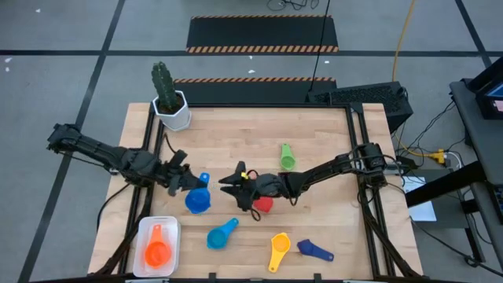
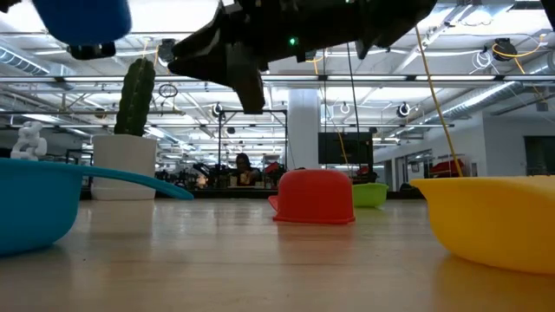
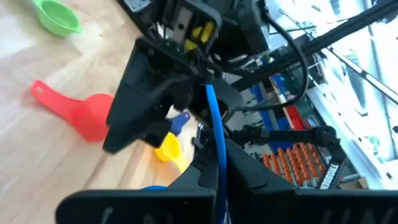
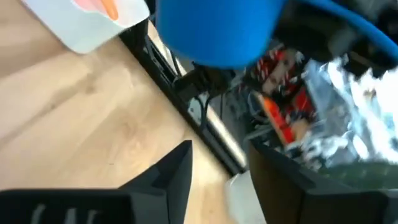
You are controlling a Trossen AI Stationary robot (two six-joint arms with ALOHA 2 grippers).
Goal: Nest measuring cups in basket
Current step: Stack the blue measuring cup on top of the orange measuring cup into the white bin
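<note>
Measuring cups scattered over wooden bench [image 1: 314,236]; one only in basket. Orange cup [image 1: 157,251] lying inside white basket [image 1: 174,228] at near left corner of bench. Blue cup [image 1: 198,200] held off the bench by its handle, edge-on between closed fingers of left tool [image 1: 191,183], just left of centre. Right tool [image 1: 233,184] facing it closely from the right, fingers parted, gripping nothing, blue cup bowl directly ahead in right wrist view. Red cup [image 1: 263,204] upside down on bench beneath right arm, just beside right tool. Light blue cup [image 1: 221,234] lying on bench nearer the front edge, between basket and yellow cup [image 1: 278,250]. Dark blue cup [image 1: 315,251] just beside yellow cup, to its right. Green cup [image 1: 287,157] further back, apart from the rest. Cactus in white pot [image 1: 172,110] standing at far left corner, well apart from basket.
</note>
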